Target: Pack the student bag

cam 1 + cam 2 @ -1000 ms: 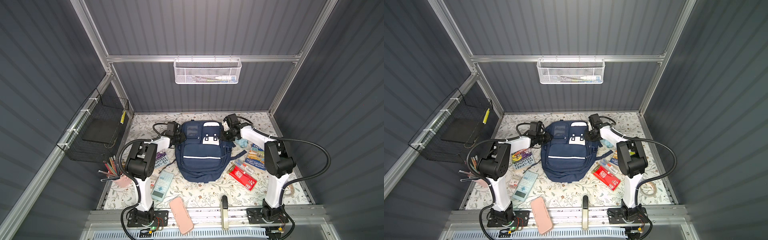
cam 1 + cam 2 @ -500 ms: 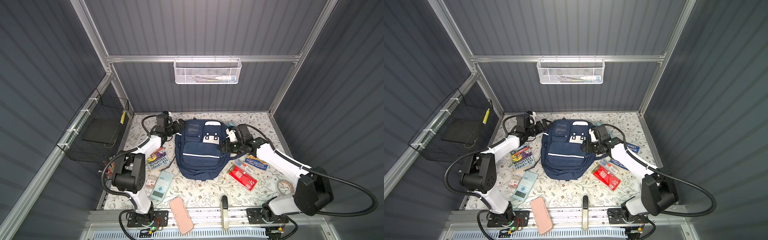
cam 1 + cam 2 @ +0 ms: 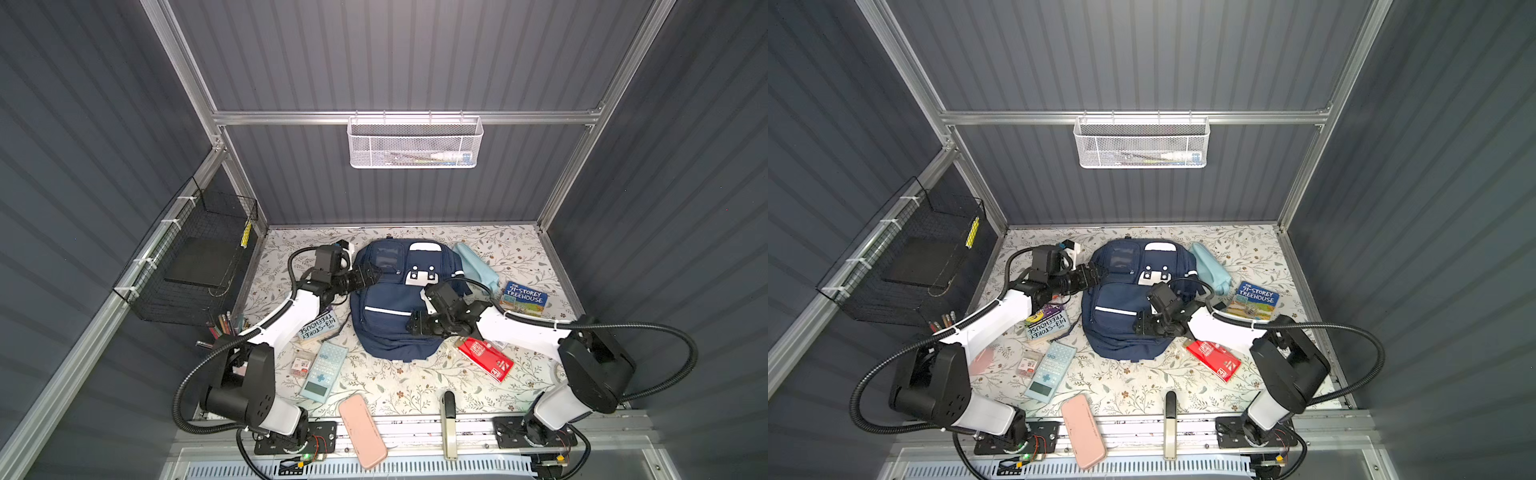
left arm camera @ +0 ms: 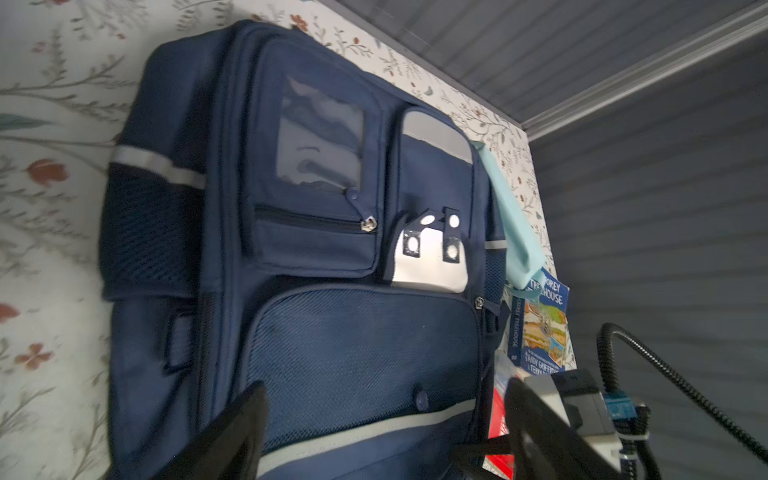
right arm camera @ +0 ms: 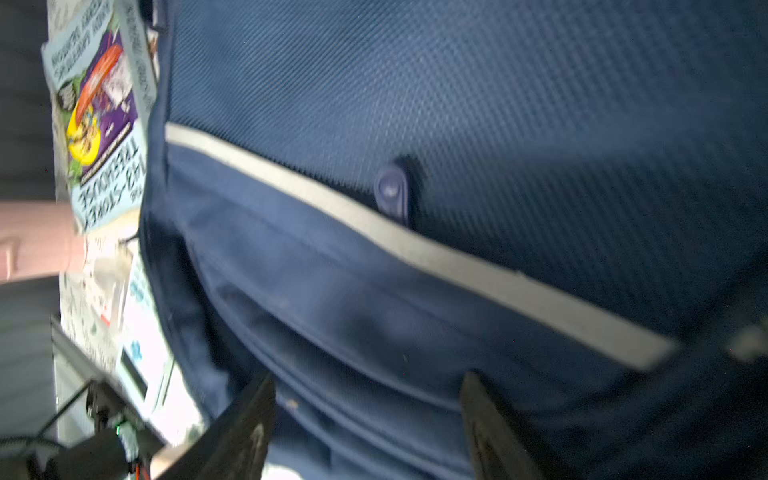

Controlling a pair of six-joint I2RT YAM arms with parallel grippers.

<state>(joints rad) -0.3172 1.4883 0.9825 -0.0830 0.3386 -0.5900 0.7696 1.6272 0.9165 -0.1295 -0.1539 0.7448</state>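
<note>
I work in a robot test cell, a lab booth rather than a lived-in room. Grey ribbed panels (image 3: pixel 415 62) wall me in on three sides, held by a bare aluminium frame (image 3: pixel 399 117). My left arm (image 3: pixel 291 320) and right arm (image 3: pixel 523 332) stand on a rail (image 3: pixel 415 430) at the front of a flower-papered bench (image 3: pixel 399 386). A white mesh basket (image 3: pixel 414 145) and a black wire basket (image 3: pixel 174 303) hang from the frame. A bag (image 3: pixel 390 316), a book (image 3: pixel 524 296) and a calculator (image 3: pixel 325 370) lie staged like a pupil's desk.
</note>
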